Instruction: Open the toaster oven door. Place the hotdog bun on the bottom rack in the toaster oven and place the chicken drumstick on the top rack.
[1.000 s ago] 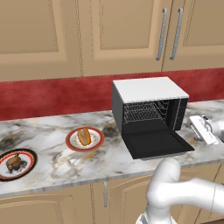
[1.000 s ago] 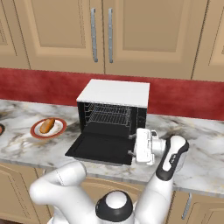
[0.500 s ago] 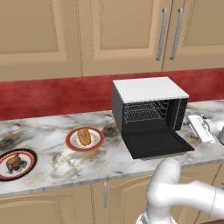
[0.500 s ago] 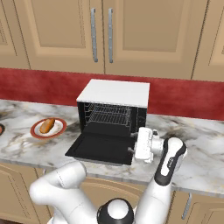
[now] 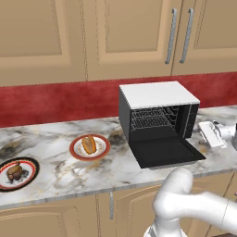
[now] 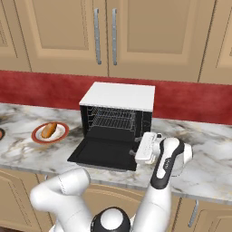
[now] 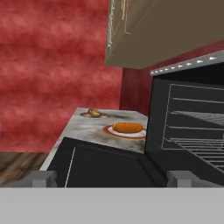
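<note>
Zero held — gripper (image 6: 134, 153) wide open, empty.

A marbled grey-and-white tabletop (image 5: 55, 171) is seen running beneath tan wall cabinets and a red backsplash. A boxy black toaster oven (image 5: 157, 115) with a flat white top is set on it, toward the back. The toaster oven door (image 5: 166, 153) is folded down flat in front of the oven, lying just above the marble. Left of the oven, a red-rimmed plate (image 5: 90, 147) is placed on the marble, and the hotdog bun (image 5: 89, 144) is carried on it. Farther left of the oven, near the front edge, a dark-rimmed plate (image 5: 17, 173) is set, with the chicken drumstick (image 5: 15, 171) on it.
</note>
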